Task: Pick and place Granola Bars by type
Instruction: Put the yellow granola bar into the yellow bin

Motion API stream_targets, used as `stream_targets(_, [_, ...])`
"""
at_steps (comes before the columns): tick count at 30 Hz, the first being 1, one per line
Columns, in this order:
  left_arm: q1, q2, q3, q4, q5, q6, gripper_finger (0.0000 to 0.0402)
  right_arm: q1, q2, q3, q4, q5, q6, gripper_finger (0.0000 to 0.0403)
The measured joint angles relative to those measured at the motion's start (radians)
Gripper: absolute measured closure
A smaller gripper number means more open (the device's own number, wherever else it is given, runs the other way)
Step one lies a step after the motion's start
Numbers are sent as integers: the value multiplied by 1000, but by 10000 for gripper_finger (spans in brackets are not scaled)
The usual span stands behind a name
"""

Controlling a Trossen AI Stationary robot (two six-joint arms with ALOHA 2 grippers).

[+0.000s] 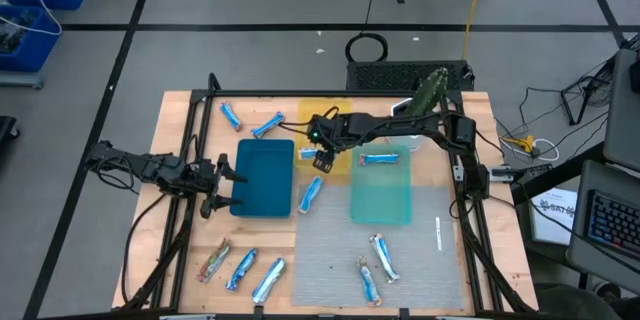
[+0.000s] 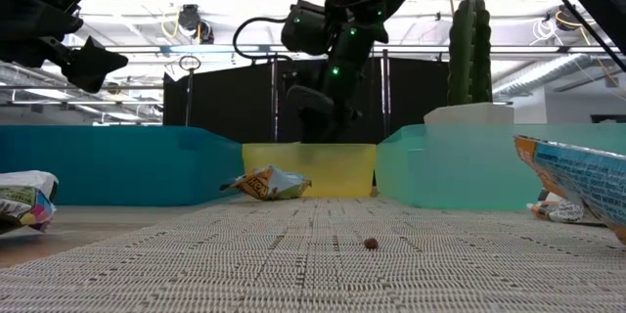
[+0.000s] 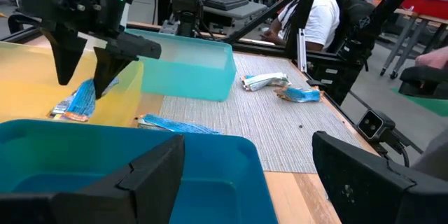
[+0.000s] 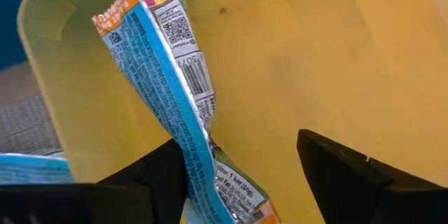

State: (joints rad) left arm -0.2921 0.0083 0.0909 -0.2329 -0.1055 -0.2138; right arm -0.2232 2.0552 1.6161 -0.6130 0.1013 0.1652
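My right gripper hangs open over the yellow tray. A blue-and-white granola bar lies in that tray, slanting up its wall; its lower end runs beside one finger. My left gripper is open and hovers at the left edge of the blue tray, which holds nothing I can see. One bar lies in the teal tray. Several more bars lie loose on the table, such as one between the blue and teal trays. My right gripper is open with its fingers on either side of the bar's lower end, coming from above. I cannot tell whether the one finger touches the wrapper. The bar rests in the yellow tray, not lifted.
Two bars lie beyond the blue tray. Three lie near the front left, one of them reddish-brown. Two lie on the grey mat at the front. A green cactus figure stands at the far edge.
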Motion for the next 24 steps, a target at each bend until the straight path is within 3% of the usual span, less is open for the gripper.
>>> stream_targets(7, [0,0,0,0,0,0,91,0,0,0,-1,6,-3,108])
stream_targets(17, [0,0,0,0,0,0,91,0,0,0,-4,27,-9,79])
stream_targets(21, [0,0,0,0,0,0,92,0,0,0,-4,26,-9,79])
stream_targets(24, [0,0,0,0,0,0,92,0,0,0,-4,25,2,106])
